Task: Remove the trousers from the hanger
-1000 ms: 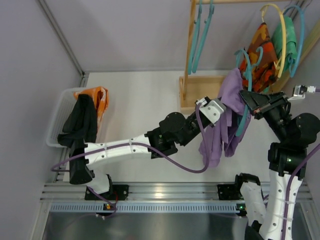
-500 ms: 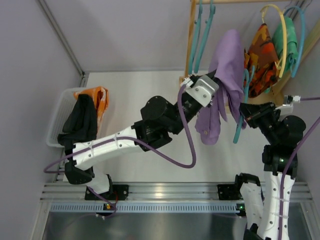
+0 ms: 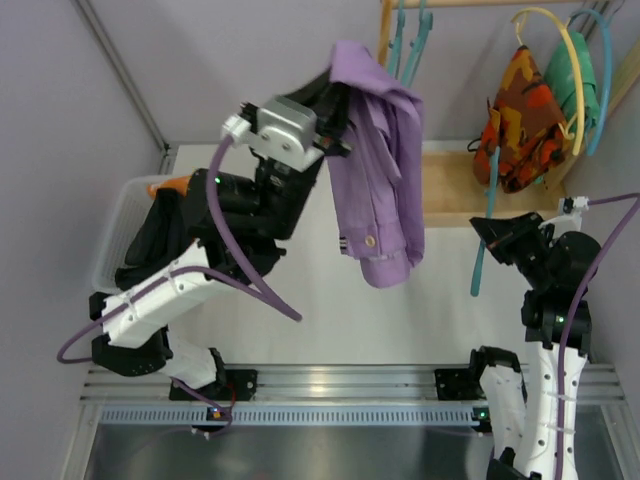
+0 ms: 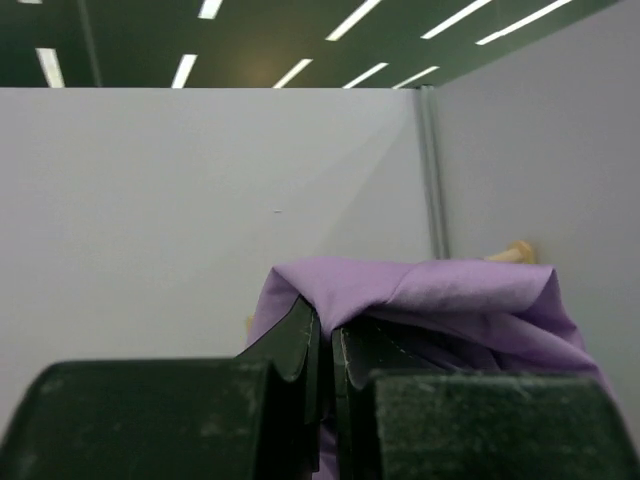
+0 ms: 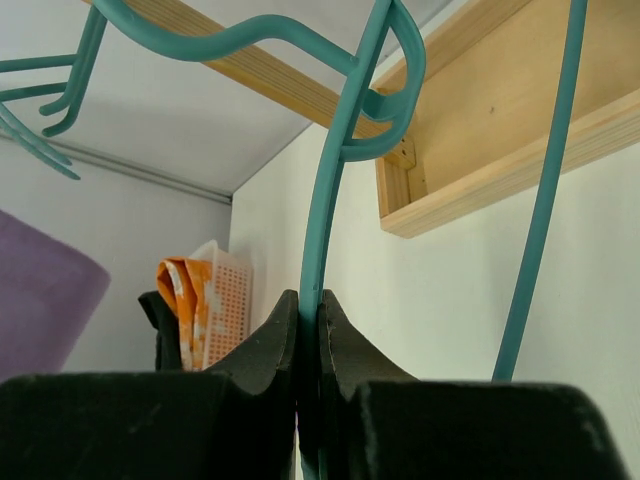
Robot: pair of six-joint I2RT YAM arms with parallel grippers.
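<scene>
My left gripper [image 3: 335, 95] is shut on the plain purple trousers [image 3: 378, 170] and holds them high, clear of any hanger; they hang down in front of the wooden rack. The pinched fold shows in the left wrist view [image 4: 400, 290]. My right gripper [image 3: 484, 232] is shut on the bare teal hanger [image 3: 481, 245], also in the right wrist view [image 5: 330, 220]. The orange-red-brown patterned trousers [image 3: 522, 120] and the green trousers [image 3: 568, 85] hang on hangers at the back right.
A white basket [image 3: 118, 232] at the left holds black and orange cloth. The wooden rack [image 3: 445, 180] stands at the back with two bare teal hangers [image 3: 405, 45]. Grey walls close in behind and on the left.
My left gripper has lifted the purple trousers up and to the left, off the teal hanger. My right gripper keeps the now bare hanger and has moved down.
</scene>
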